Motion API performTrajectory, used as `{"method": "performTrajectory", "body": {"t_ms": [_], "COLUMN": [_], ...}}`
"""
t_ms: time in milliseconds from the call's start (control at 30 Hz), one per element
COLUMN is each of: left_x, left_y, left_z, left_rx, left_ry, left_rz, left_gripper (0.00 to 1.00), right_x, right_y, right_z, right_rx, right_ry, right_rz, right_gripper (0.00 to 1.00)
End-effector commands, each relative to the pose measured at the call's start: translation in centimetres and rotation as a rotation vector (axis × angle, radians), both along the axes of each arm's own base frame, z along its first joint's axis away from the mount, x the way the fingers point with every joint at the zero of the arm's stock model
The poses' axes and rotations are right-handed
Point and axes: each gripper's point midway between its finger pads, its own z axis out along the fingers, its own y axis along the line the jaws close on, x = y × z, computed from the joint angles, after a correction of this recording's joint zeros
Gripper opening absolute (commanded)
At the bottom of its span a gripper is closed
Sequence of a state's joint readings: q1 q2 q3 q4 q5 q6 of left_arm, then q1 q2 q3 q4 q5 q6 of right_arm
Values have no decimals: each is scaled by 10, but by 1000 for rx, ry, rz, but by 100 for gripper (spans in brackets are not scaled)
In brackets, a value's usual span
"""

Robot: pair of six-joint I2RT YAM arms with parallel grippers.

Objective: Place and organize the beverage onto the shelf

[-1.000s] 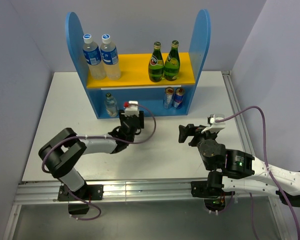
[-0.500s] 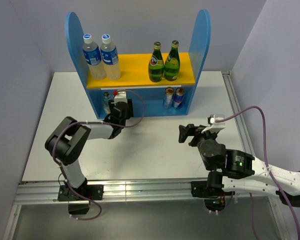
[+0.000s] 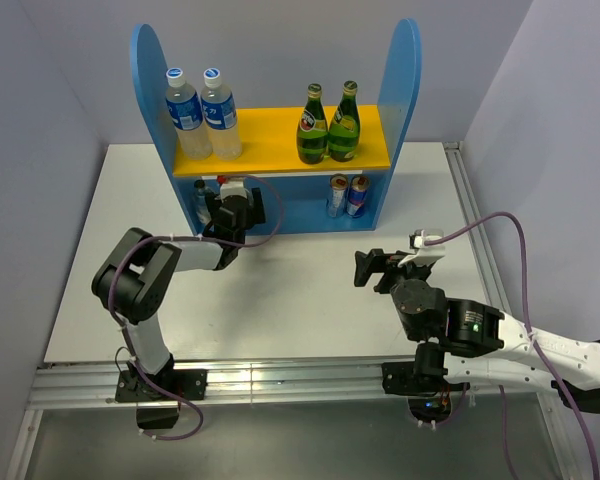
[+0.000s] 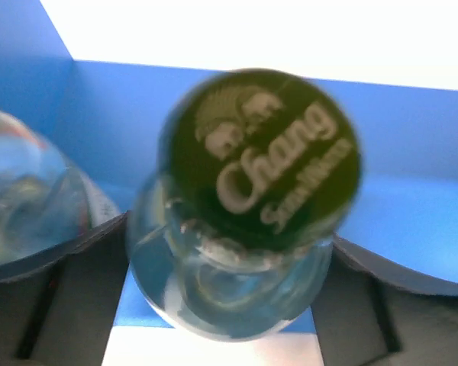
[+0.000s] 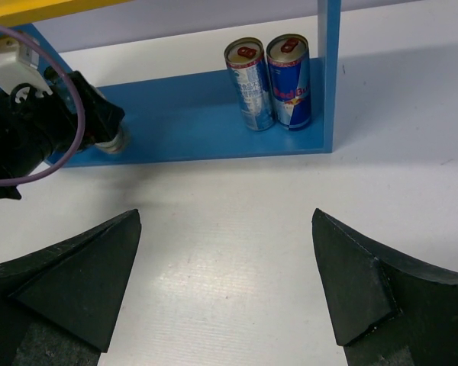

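Two pale walls (image 3: 40,110) flank the white table (image 3: 310,295); right jaws gape empty, left jaws straddle a bottle (image 4: 248,191), grip unclear.

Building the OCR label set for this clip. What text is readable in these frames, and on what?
"Chang": dark cap of the clear bottle, left wrist view; the smaller line under it is blurred.
"Red Bull": right can on the shelf base, right wrist view.
Left can: print too small.
Water bottles and green bottles: labels too small.
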State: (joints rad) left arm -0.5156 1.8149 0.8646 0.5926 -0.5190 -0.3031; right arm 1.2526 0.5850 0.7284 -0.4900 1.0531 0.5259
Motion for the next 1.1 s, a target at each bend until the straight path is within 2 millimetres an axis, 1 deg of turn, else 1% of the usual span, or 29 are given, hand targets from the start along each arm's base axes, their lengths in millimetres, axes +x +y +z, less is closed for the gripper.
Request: {"method": "performTrajectory", "body": {"t_ms": [0, 67, 133, 167, 333, 367, 400, 467, 500, 567, 600, 633, 667, 700, 733, 767, 800, 833, 933, 967, 1000, 1033, 1067], "left_x": [22, 19, 16, 14, 0, -3, -6, -13, -18, -26, -31, -35, -43, -49, -52, -57, -61, -66, -81, -90, -103, -113, -122], "left_y": [-14, -14, -13, -13, -15, -14, -15, -15, -19, -16, -20, -13, -12, -15, -12, -7, -5, -2, 4, 9, 6, 8, 9], "left_z": [61, 61, 66, 65, 71, 69, 74, 70, 75, 71, 76, 77, 72, 79, 79, 72, 75, 71, 67, 60, 64, 62, 68], "left_rx": [-110, -119, -128, -125, -130, -127, -138, -131, -139, -125, -132, -126, -123, -143, -144, -131, -138, -129, -134, -121, -138, -128, -150], "left_ry": [-176, -171, -180, -175, -170, -164, -173, -158, -165, -152, -159, -164, -158, -169, -166, -150, -155, -145, -120, -102, -89, -68, -68], "left_rz": [-11, -15, -12, -12, -14, -13, -10, -7, -11, 7, 3, 41, 40, 33, 42, 62, 68, 74, 89, 100, 92, 101, 127], "left_gripper": [99, 99, 99, 99, 99, 99, 99, 99, 99, 99, 99, 99, 99, 99, 99, 99, 99, 99, 99, 99, 99, 99, 99], "right_x": [1, 0, 0, 0, 0, 0, -1, -1, -2, -2, -2, -2, -2, -2, -2, -3, -3, -3, -4, -6, -6, -10, -13], "right_y": [1, 1, 0, 0, -2, -1, -2, -4, -5, -5, -5, -5, -5, -4, -4, -5, -5, -7, -5, -6, -5, 1, 3], "right_z": [7, 8, 8, 8, 8, 8, 9, 9, 10, 9, 8, 8, 6, 5, 4, 2, 3, 2, 4, 2, 8, 8, 10], "right_rx": [28, 32, 31, 28, 38, 40, 47, 47, 54, 55, 58, 59, 56, 56, 52, 39, 48, 38, 44, 44, 61, 71, 75], "right_ry": [-17, -18, -17, -16, -16, -15, -16, -14, -16, -14, -13, -13, -11, -9, -7, -1, 5, 9, 18, 30, 34, 54, 66], "right_rz": [-6, -5, -6, -8, -9, -6, -8, -9, -9, -8, -9, -9, -8, -7, -8, -10, -12, -19, -12, -9, -2, 38, 61], "right_gripper": [100, 100, 100, 100, 100, 100, 100, 100, 100, 100, 100, 100, 100, 100, 100, 100, 100, 100, 100, 100, 100, 100, 100]}}
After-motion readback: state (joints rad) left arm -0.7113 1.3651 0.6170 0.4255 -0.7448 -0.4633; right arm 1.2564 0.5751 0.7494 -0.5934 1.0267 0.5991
